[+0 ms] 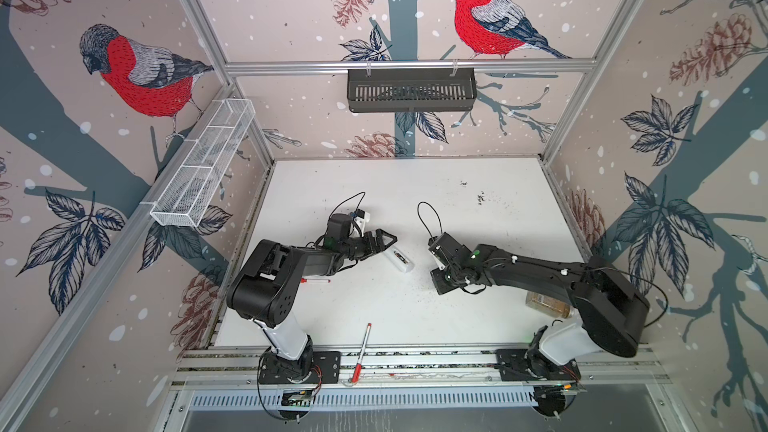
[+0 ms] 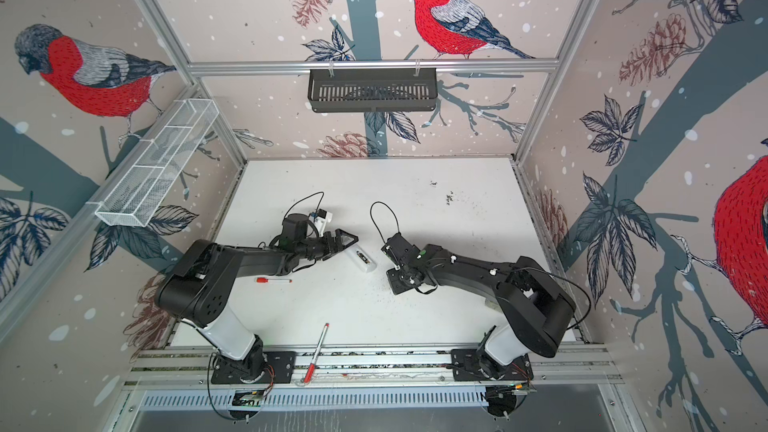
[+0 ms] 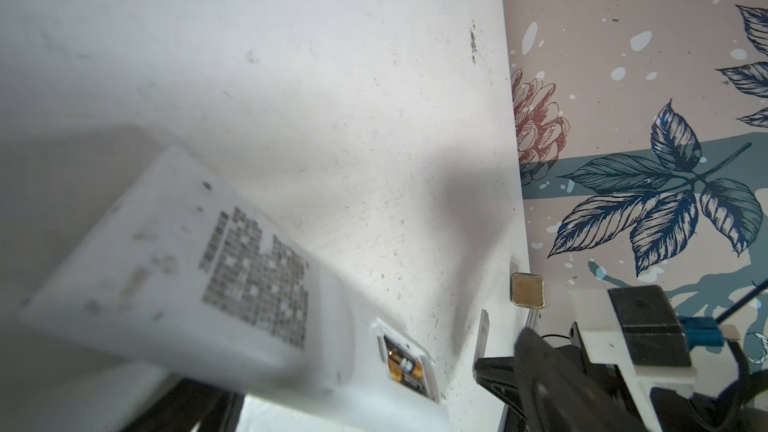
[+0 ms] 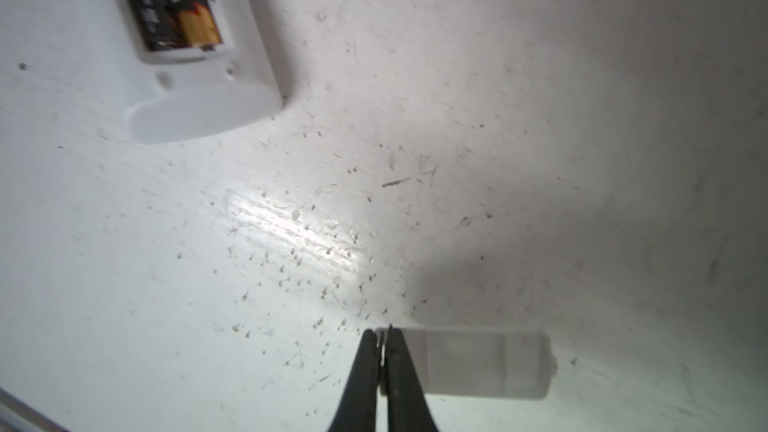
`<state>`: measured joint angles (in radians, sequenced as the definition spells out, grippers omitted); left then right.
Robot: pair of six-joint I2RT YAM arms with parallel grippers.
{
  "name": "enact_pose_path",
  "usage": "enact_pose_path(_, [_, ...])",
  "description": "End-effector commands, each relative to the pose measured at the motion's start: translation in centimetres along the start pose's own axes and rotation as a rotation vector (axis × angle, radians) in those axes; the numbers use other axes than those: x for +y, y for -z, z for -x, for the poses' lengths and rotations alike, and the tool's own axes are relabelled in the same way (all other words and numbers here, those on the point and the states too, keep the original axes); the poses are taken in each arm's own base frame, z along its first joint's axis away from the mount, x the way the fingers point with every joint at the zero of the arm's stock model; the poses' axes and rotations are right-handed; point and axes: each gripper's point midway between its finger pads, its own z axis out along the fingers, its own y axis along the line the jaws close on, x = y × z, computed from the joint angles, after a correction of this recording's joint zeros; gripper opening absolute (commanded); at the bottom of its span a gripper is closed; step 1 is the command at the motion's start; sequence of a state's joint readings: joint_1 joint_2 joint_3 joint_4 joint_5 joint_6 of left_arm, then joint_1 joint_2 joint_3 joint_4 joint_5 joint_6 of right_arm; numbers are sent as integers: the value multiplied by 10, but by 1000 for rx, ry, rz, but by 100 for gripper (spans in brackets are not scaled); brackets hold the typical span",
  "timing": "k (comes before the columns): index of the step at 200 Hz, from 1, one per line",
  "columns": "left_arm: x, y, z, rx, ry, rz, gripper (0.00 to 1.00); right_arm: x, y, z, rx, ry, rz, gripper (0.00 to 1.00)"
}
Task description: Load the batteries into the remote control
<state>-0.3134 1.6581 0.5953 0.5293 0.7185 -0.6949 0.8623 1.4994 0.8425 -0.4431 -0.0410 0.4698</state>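
Observation:
The white remote control (image 1: 400, 260) lies back-up mid-table, seen in both top views (image 2: 364, 261). Its compartment is uncovered, and black batteries (image 4: 170, 2) with gold ends sit inside it; the left wrist view shows them too (image 3: 405, 365). My left gripper (image 1: 390, 240) hovers at the remote's far end with its jaws spread wide, gripping nothing. The remote (image 3: 166, 276) takes up the lower left of that wrist view, blurred. My right gripper (image 4: 384, 351) is shut on the edge of a thin white battery cover (image 4: 482, 363), held just over the table to the right of the remote (image 4: 208, 114). From above, its fingers are hidden under the wrist.
A red-capped marker (image 1: 316, 281) lies under the left arm. A red-and-white pen (image 1: 361, 353) crosses the front rail. A brownish jar (image 1: 548, 305) lies under the right arm. A black basket (image 1: 411, 89) hangs on the back wall, and a white mesh basket (image 1: 203, 164) on the left wall.

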Motion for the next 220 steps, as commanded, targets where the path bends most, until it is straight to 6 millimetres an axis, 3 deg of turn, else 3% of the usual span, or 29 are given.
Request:
enact_pose_path(1, [-22,10,13,-68,-136,-56,97,7,13,17,-51,13,70,8])
enact_pose_path(37, [-43,21,7,-95,-241,-101,97,12,37,46,-125,8,196,8])
enact_pose_path(74, [-42,25,0,-87,-266,-55,97,19,56,65,-158,36,265,8])
enact_pose_path(129, [-100,11,-44,3,-644,-106,97,40,99,86,-211,1,576,9])
enact_pose_path(182, [-142,15,-62,-173,-1026,-99,96,56,139,77,-187,-34,820,10])
enact_pose_path(220, [-173,26,-65,-281,-1160,-183,95,72,156,61,-151,-47,972,11])
